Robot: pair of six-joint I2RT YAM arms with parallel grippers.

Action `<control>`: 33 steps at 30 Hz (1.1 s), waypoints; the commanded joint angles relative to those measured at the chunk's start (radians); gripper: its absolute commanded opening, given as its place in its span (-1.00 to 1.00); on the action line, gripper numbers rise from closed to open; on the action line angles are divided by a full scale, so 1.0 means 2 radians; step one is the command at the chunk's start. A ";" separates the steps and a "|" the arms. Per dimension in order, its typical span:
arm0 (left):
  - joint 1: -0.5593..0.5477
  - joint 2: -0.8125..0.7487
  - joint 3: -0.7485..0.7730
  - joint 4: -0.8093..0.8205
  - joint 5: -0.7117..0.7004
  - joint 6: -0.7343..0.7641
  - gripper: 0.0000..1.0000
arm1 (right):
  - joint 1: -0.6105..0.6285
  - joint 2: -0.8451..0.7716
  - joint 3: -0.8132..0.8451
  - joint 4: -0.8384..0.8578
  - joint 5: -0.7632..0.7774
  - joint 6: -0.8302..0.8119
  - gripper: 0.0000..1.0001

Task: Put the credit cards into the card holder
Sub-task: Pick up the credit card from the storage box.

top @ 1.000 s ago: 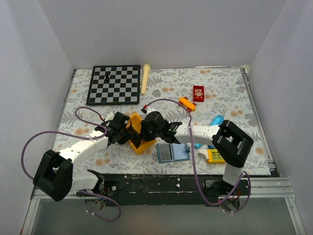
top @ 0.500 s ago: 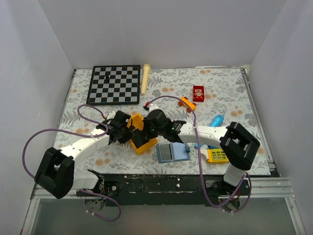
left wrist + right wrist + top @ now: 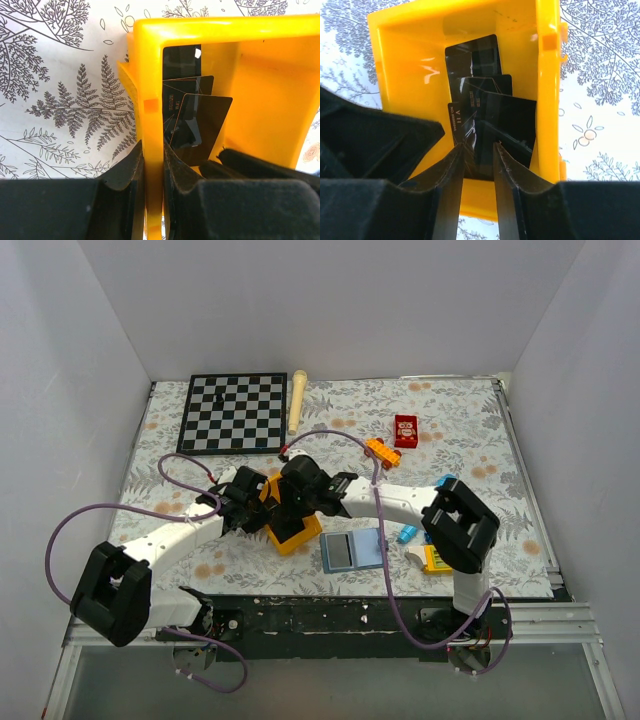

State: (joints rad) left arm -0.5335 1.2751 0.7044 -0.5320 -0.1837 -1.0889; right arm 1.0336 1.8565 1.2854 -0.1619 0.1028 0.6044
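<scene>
You are seeing shiny black cards [image 3: 472,65] in a yellow box [image 3: 410,55]; around the box, the white cloth [image 3: 600,115] is showing grey ferns.

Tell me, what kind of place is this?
Probably a robot test booth: plain white walls box in a leaf-print table, the left arm and right arm are bolted at its near edge, and a chessboard lies there.

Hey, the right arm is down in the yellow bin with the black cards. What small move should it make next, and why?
Probably close the right gripper on the nearest black card. Its open fingers seem to straddle that card's edge, the left gripper clamps the yellow bin by its wall, and the card holder lies on the table beside the bin.
</scene>
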 commanded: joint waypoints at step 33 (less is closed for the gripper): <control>-0.002 -0.040 -0.072 0.122 0.045 -0.047 -1.00 | 0.029 0.109 0.124 -0.267 0.136 -0.011 -0.32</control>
State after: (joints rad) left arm -0.5396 1.2320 0.6346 -0.4454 -0.1558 -1.1748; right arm 1.0672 2.0373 1.5463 -0.5407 0.2428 0.5930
